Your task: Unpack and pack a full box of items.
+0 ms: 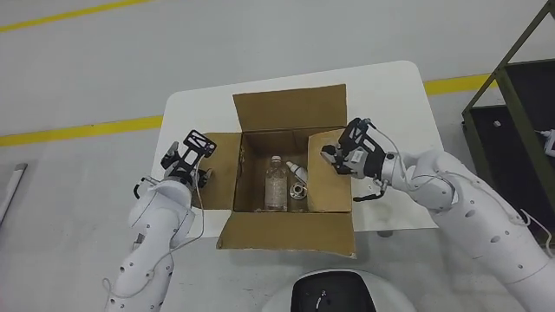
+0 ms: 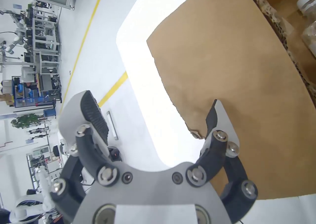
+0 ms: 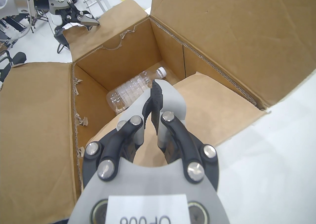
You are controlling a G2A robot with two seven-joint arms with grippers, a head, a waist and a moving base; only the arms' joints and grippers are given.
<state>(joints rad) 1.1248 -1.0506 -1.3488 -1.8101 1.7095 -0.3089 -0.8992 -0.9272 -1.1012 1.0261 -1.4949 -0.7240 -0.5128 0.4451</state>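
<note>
Open cardboard box point(image 1: 290, 113) at the middle of the desk point(image 1: 381, 87), flaps unfolded. On its floor lies a clear bottle point(image 1: 275, 184) on its side, with a small white bottle point(image 1: 297, 172) just beside it; a third small item near them is too small to identify.

The right side flap point(image 1: 328, 192) leans inward over the opening. The right pincer point(image 3: 155, 91) hangs above it, its fingers pressed together with nothing seen between them. The left pincer point(image 2: 150, 101) is spread wide at the outer corner of the left side flap point(image 1: 221, 160), one finger over the torn cardboard edge and the other out over the desk, gripping nothing.

Probable hazards:
- A descent by the right pincer could push the leaning flap down onto the contents and cover them.
- Fingers that are not opened first would only nudge the bottle, which is round and smooth and likely to roll towards a wall.
- Pressure on the left flap corner could slide or tilt the nearly empty box.
</note>
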